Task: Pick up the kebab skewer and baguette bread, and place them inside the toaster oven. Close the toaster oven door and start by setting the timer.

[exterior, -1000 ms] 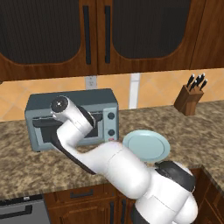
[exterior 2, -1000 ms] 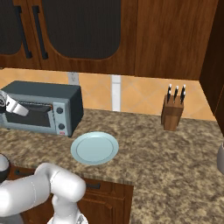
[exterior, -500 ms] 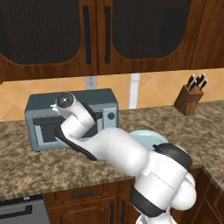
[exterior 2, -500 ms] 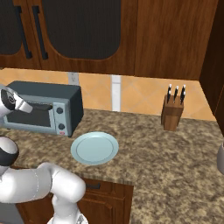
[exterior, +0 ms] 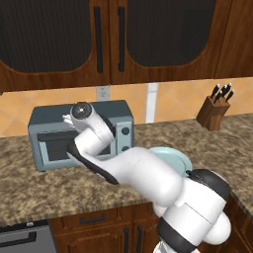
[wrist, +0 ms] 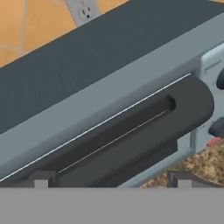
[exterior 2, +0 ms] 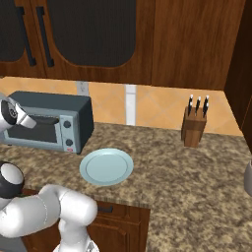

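Observation:
The blue-grey toaster oven (exterior: 49,121) (exterior 2: 74,106) stands at the back left of the counter. Its door (exterior: 52,150) (exterior 2: 44,134) looks closed, with the dark bar handle (wrist: 131,131) along its top edge. My gripper (wrist: 112,180) is open, and its fingertips (wrist: 41,179) stand wide apart just in front of that handle without touching it. In the base views the hand (exterior: 81,112) (exterior 2: 15,117) hovers at the oven's upper front edge. Two dark knobs (exterior: 124,139) (exterior 2: 69,134) sit on the right panel. The kebab skewer and baguette bread are out of view.
A light blue plate (exterior 2: 106,166) (exterior: 173,154) with nothing on it lies on the granite counter right of the oven. A wooden knife block (exterior 2: 193,127) (exterior: 213,112) stands at the back right. Dark cabinets hang above. A wall socket (wrist: 83,9) is behind the oven.
My hand has shifted slightly right along the oven's top front edge, and the arm's elbow has swung lower and toward the plate. The oven and the plate have not moved.

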You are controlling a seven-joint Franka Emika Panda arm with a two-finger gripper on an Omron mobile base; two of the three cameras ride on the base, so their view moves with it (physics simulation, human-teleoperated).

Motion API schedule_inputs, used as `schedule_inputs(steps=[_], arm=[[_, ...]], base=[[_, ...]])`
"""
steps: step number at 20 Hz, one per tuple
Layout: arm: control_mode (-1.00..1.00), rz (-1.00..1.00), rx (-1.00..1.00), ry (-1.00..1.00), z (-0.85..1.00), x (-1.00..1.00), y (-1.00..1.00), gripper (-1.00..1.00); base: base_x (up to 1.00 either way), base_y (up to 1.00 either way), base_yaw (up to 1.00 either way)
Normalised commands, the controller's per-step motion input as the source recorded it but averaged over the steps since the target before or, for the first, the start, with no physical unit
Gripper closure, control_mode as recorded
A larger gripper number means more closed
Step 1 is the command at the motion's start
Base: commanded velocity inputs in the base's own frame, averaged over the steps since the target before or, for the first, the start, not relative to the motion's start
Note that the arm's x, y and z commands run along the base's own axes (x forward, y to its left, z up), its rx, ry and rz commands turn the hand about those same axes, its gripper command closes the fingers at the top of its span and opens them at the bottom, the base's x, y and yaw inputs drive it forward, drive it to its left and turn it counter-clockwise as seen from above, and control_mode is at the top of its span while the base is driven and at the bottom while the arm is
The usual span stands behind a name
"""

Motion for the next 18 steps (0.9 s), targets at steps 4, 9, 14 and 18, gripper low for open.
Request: schedule_inputs(steps=[4, 9, 14, 18], arm=[[-1.00, 0.00, 0.02, -0.06, 0.13, -0.62, -0.41, -1.00], [-1.00, 0.00, 0.00, -0.03, 0.00, -0.67, -0.37, -1.00], [-1.00, 0.00, 0.00, -0.02, 0.00, -0.50, -0.43, -1.00], [-1.00, 0.00, 0.12, 0.00, 0.01, -0.26, -0.50, -1.00]], base=[[0.00, 0.00, 0.00], [0.00, 0.00, 0.00], [0.00, 0.00, 0.00], [0.00, 0.00, 0.00]])
